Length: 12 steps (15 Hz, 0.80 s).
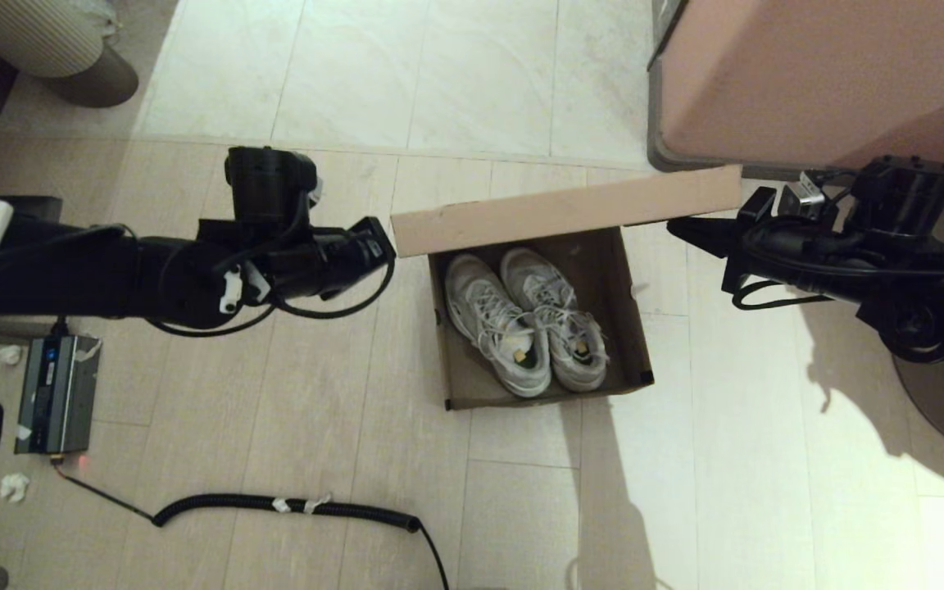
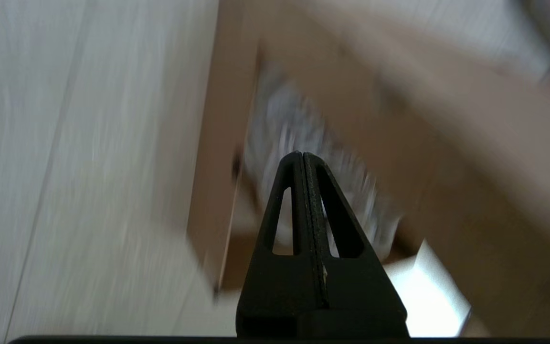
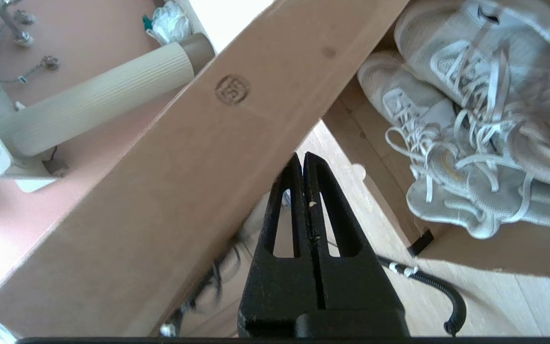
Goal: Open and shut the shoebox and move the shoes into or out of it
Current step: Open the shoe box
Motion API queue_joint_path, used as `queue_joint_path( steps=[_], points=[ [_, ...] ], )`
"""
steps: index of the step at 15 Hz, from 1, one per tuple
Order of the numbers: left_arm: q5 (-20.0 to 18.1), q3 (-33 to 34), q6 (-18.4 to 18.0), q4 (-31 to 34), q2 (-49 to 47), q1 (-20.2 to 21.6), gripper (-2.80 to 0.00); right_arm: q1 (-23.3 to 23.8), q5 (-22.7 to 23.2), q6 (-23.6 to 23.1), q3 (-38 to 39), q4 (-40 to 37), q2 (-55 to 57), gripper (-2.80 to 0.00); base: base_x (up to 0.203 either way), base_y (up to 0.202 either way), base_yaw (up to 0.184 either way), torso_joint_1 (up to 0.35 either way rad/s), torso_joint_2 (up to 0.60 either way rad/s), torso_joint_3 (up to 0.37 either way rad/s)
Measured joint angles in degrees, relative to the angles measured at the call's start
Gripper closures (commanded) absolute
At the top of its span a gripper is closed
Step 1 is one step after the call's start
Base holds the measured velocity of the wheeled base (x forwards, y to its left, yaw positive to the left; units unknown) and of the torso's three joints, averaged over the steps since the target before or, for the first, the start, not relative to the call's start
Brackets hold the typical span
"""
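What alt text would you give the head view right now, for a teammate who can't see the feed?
An open brown shoebox sits on the tiled floor with its lid raised at the far side and a pair of white shoes inside. The left gripper sits by the lid's left end and the shut right gripper by its right end.
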State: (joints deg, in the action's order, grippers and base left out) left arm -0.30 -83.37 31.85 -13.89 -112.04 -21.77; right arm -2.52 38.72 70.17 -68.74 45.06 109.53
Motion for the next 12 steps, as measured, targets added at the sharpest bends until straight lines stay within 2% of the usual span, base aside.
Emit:
queue_joint_path(
  steps=[4,7,9,12],
  points=[
    [-0.07,11.78,-0.6,0.59,5.83,-1.29,0.0,-0.15,0.14,-0.02,-2.39,-0.96,0.58,0.0,0.0,0.0,0.0,0.0,0.0,0.0],
    [-0.61,17.0,-0.23,2.4,10.71,-1.75,0.0,-0.9,0.17,0.0,-5.44,-1.01,2.13,0.0,0.0,0.0,0.0,0.0,0.0,0.0],
    [-3.07,17.5,0.3,1.96,12.51,-4.16,0.0,-1.5,0.15,0.03,-7.12,-1.05,3.36,0.0,0.0,0.0,0.0,0.0,0.0,0.0],
    [-4.71,13.35,1.77,0.48,10.79,-8.55,0.0,-2.32,0.01,0.09,-9.59,-1.04,5.4,0.0,0.0,0.0,0.0,0.0,0.0,0.0]
  ],
)
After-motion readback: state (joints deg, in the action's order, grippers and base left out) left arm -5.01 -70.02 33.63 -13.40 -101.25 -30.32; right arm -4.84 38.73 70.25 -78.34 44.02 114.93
